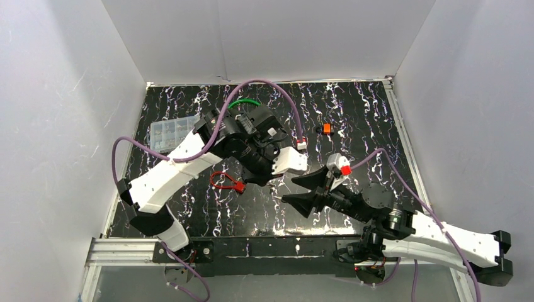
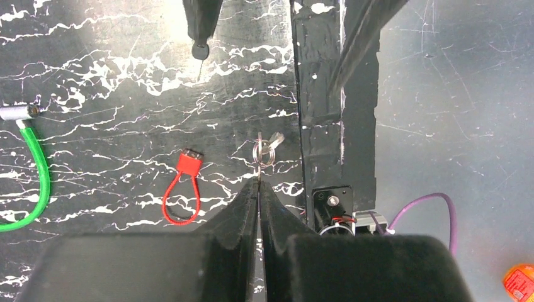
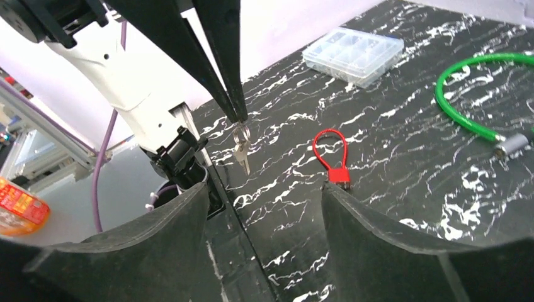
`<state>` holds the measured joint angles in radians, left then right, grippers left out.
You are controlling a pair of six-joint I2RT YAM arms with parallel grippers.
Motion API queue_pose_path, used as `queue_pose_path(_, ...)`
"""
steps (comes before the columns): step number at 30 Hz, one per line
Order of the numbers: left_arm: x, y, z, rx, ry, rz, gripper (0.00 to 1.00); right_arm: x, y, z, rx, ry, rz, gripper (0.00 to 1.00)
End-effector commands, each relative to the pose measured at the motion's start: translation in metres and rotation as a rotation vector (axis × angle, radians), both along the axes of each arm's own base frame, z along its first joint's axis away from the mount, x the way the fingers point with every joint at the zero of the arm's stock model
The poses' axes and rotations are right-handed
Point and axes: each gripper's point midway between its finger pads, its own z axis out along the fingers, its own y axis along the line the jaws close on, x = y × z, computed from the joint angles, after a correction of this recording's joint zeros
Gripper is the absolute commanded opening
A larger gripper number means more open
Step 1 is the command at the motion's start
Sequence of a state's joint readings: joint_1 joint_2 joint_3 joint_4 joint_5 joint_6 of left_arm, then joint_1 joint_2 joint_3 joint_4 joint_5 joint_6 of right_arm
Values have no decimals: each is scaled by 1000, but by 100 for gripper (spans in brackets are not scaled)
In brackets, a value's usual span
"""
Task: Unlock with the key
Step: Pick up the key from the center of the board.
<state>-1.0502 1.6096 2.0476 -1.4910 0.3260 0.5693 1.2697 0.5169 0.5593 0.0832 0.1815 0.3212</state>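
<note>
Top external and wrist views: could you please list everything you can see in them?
key: one, silver, hanging on a ring from the left gripper
padlock: one, red, lying left of table centre
cable lock: one, green, far side
clear box: one, transparent, far left
orange object: one, orange, far right of centre
table: one, black marbled
left gripper: black, shut on the key's ring
right gripper: black, open

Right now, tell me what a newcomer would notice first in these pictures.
The left gripper stands out, pinched shut on a small key ring that dangles above the black marbled table. The red cable padlock lies flat on the table nearby. The right gripper gapes wide open, facing the key ring.
</note>
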Motion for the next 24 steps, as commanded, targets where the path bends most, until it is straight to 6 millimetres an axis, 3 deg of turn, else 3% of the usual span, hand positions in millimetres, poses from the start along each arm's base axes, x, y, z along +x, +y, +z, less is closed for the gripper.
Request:
queue_pose_path(1, -25, 28, 1, 95, 77, -27, 0, -3, 15, 57, 188, -186, 45, 76)
queue_pose_path(9, -22, 27, 5, 76, 48, -18, 0, -3, 48, 43, 115, -168, 103, 81)
queue_pose_path(15, -23, 28, 5, 74, 53, -9, 0, 16, 46, 34, 93, -148, -15, 82)
queue_pose_path(20, -22, 27, 6, 70, 51, -2, 0, 22, 49, 22, 22, -156, -67, 77)
queue_pose_path(24, -22, 27, 9, 64, 46, 9, 0, 36, 39, 9, -11, -173, -220, 75)
